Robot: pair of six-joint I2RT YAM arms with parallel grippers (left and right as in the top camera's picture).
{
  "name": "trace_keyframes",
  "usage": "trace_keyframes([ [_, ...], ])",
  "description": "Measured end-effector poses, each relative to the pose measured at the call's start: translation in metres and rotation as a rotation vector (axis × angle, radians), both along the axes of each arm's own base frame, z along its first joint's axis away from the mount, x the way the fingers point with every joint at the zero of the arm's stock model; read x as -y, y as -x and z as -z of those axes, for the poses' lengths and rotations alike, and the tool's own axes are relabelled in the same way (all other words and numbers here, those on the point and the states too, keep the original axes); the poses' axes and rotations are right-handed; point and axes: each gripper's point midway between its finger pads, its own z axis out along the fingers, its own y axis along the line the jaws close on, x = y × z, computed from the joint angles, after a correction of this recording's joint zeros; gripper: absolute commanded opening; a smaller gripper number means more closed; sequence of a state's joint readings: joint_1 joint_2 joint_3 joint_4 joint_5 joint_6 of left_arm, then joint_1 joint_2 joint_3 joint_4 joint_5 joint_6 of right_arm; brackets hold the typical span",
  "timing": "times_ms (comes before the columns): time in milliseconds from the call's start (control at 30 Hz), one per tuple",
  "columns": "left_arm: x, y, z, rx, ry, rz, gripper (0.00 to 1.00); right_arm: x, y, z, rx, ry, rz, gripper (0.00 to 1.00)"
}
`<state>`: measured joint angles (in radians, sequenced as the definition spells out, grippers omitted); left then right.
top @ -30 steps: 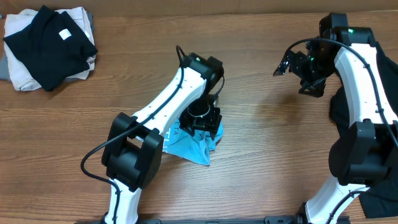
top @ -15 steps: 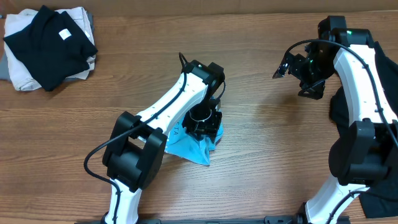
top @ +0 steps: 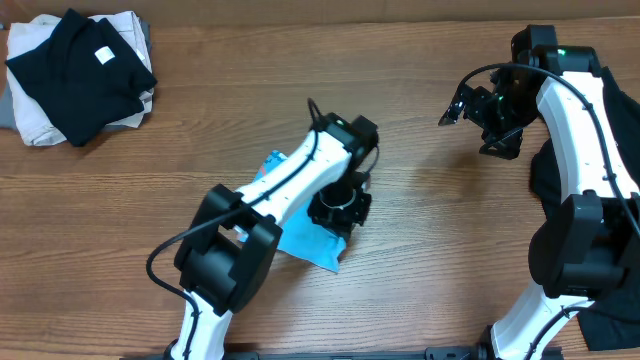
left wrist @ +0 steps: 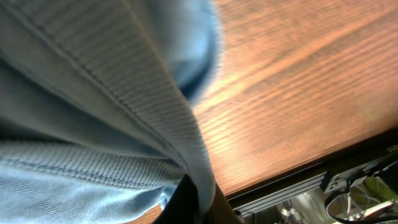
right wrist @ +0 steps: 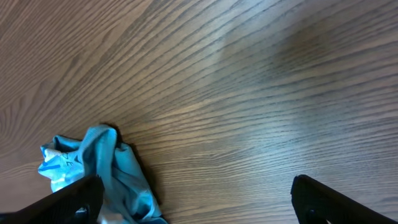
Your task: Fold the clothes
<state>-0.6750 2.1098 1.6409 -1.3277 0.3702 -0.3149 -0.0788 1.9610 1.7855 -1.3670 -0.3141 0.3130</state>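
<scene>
The clothes, a crumpled light blue T-shirt (top: pixel 305 240), lie in a heap at the table's middle. A corner of the shirt shows to the left of the left arm. My left gripper (top: pixel 340 205) points down onto the heap's right side. In the left wrist view the gripper (left wrist: pixel 200 200) is shut on a ribbed hem of the T-shirt (left wrist: pixel 93 106), which fills most of the frame. My right gripper (top: pixel 458 106) hovers over bare wood at the far right, open and holding nothing. The right wrist view has the open gripper (right wrist: pixel 202 205) with the T-shirt (right wrist: pixel 109 171) at lower left.
A pile of black garments on beige cloth (top: pixel 75 75) sits at the back left corner. More black cloth (top: pixel 543 170) lies at the right edge behind the right arm. The table's metal front rail (left wrist: pixel 292 190) shows in the left wrist view.
My left gripper has shut on the T-shirt and shifted a little to the right, dragging the cloth so a corner now shows left of the arm. The right arm has stayed still.
</scene>
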Motion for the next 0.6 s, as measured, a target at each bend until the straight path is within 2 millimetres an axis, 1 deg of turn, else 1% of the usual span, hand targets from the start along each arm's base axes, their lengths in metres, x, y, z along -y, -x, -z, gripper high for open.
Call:
trace_keyframes([
  [67,0.008,0.006,0.000,0.006,0.007,0.026,0.21,0.000,-0.001,0.000,0.005,0.000,0.000,1.00],
  [100,0.012,0.008,0.001,0.012,0.011,0.038,0.29,0.000,-0.001,0.000,0.005,0.000,0.000,1.00],
  [133,0.016,0.010,0.001,0.019,0.017,0.050,0.41,0.000,-0.001,0.000,0.005,0.000,0.000,1.00],
  [167,0.020,0.011,0.001,0.026,0.024,0.057,0.56,0.000,-0.001,0.000,0.005,0.000,0.000,1.00],
  [200,0.025,0.012,0.002,0.036,0.035,0.070,0.60,0.000,-0.001,0.000,0.005,0.001,0.000,1.00],
  [267,0.031,0.014,0.002,0.046,0.045,0.080,0.57,0.000,-0.001,0.000,0.005,0.000,0.000,1.00],
  [333,0.034,0.014,0.003,0.055,0.052,0.088,0.48,0.000,-0.001,0.000,0.005,0.000,0.000,1.00],
  [367,0.035,0.014,0.003,0.057,0.055,0.090,0.45,0.000,-0.001,0.000,0.005,0.000,0.000,1.00],
  [467,0.036,0.012,-0.002,0.059,0.057,0.090,0.45,0.000,-0.001,0.000,0.005,0.000,0.000,1.00],
  [533,0.036,0.009,-0.012,0.063,0.062,0.091,0.45,0.000,-0.001,0.000,0.005,0.000,0.001,1.00],
  [600,0.040,0.000,-0.025,0.086,0.080,0.085,0.51,0.000,-0.001,0.000,0.005,0.000,0.000,1.00],
])
